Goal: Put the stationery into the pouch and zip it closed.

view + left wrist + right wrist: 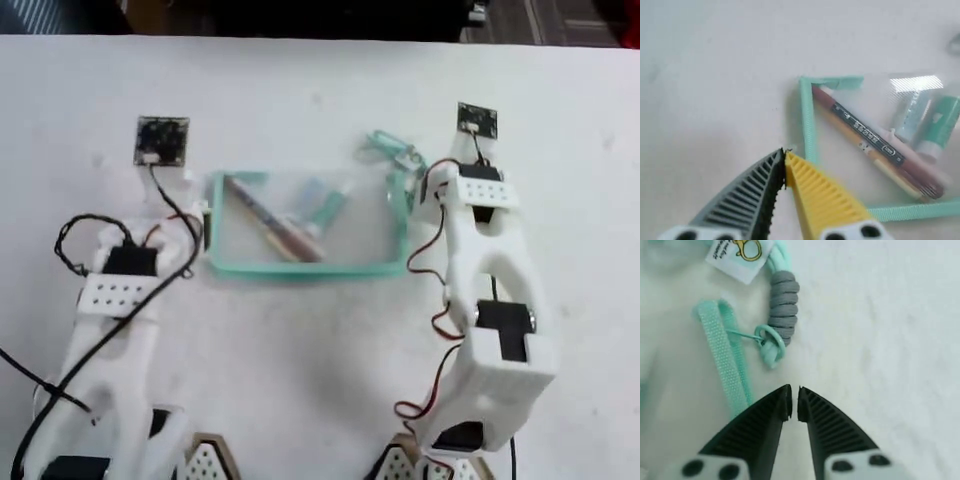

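Mint-trimmed clear pouch (300, 270) lies flat on white table (300, 380), between our two arms. Inside it we see dark red pen (875, 142), yellowish stick alongside it, and two mint tubes (940, 122). Left gripper (785, 154): grey and yellow jaws together, tips just beside pouch's end trim. Right gripper (794, 402): black jaws almost together, a sliver of gap, nothing between them. It sits near mint ring (771, 342) and grey knotted cord (784, 300) at pouch's other end.

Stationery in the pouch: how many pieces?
4, all inside the pouch: a maroon pen, a yellow pen lying against it, and a pale tube beside a green tube. More may be hidden underneath.
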